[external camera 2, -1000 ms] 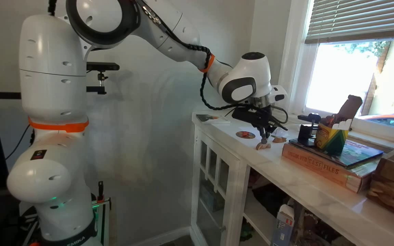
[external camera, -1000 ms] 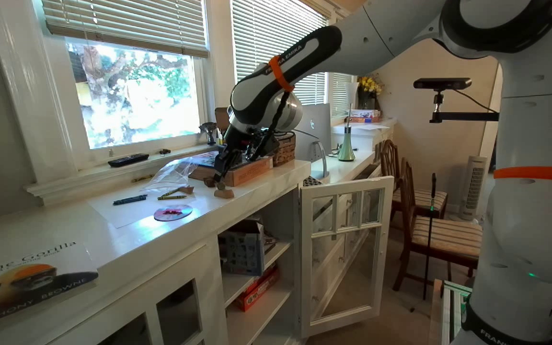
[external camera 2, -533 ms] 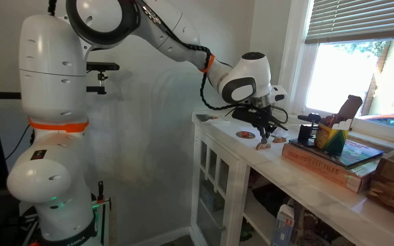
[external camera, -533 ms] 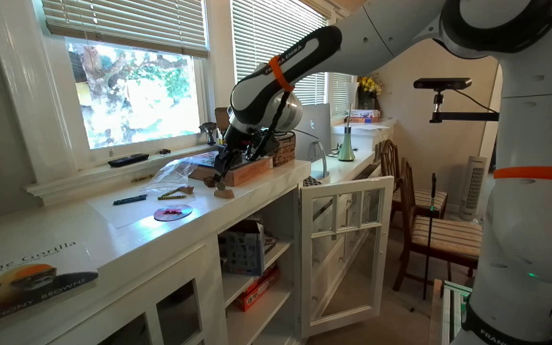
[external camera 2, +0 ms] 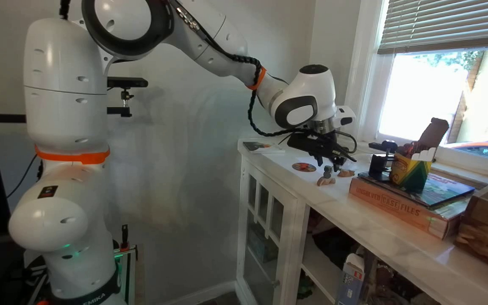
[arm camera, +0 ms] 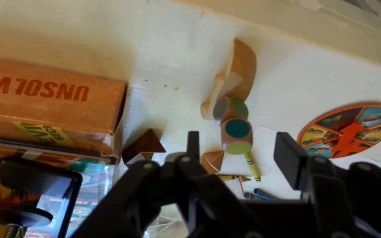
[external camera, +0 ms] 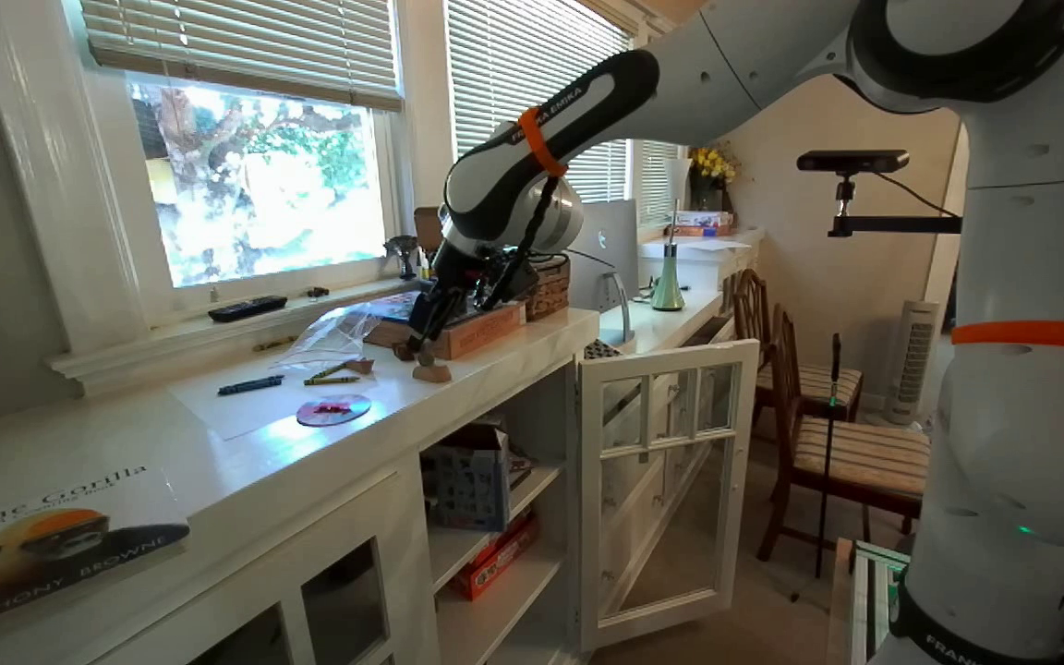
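Spread the gripper [arm camera: 238, 150] apart since half a second ago, straddling two stacked blocks [arm camera: 236, 129] without touching them.

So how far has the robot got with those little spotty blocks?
Done, it seems: the top block rests on the lower block, above the curved wooden piece. In hand: nothing; the jaws stand open, with gaps either side of the top block. Left: probably backing away, since the jaws are so close to it, and perhaps using the loose wooden pieces nearby.
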Controlling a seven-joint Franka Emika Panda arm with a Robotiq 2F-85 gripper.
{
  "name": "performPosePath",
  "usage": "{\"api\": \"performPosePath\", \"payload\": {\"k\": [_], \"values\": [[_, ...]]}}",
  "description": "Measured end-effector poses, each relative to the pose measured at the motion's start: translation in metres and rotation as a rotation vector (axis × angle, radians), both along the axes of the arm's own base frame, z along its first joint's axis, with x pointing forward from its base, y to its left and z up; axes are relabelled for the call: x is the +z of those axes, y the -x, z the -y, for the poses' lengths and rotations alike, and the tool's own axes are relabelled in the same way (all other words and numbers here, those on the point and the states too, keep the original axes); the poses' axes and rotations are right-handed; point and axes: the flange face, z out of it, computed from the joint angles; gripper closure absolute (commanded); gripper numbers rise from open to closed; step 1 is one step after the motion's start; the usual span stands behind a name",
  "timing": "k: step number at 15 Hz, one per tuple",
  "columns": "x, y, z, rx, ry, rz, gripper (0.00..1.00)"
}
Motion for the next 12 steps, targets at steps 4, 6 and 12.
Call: {"api": "performPosePath", "payload": {"k": [4, 6, 12], "values": [[0.001, 0.000, 0.000, -0.019, -0.011, -0.003, 0.00], [0.004, 0.002, -0.001, -0.033, -0.018, -0.016, 0.00], [0.029, 0.020, -0.009, -0.086, -0.012, -0.108, 0.00]]}}
